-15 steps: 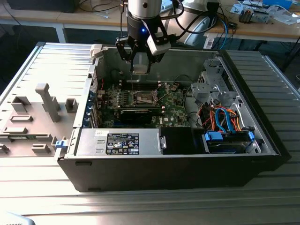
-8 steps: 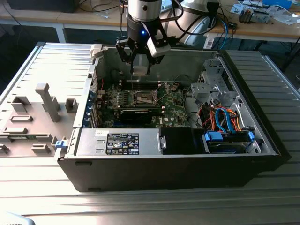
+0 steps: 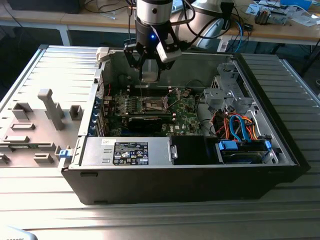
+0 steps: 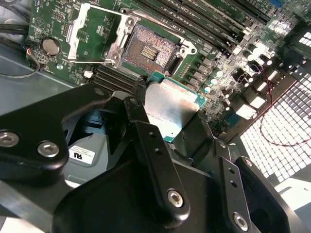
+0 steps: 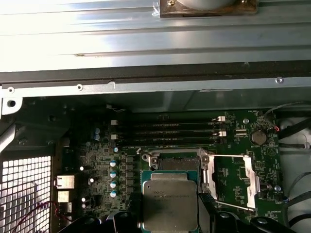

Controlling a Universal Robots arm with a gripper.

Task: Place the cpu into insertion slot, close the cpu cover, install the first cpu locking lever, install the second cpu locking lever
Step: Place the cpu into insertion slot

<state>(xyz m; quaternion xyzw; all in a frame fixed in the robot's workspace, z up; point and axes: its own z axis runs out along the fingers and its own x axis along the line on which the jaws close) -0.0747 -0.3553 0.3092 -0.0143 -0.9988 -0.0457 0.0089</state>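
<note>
Cpu looks light, stiff and thin w/ a delicate underside (my guess), so it's best held by the edges, never squeezed on the faces. Fingers are closed to chip width, pinching two opposite edges. It hangs flat above the insertion slot, not touching, mid-board inside the case. The cpu cover is flipped open beside the slot.
</note>
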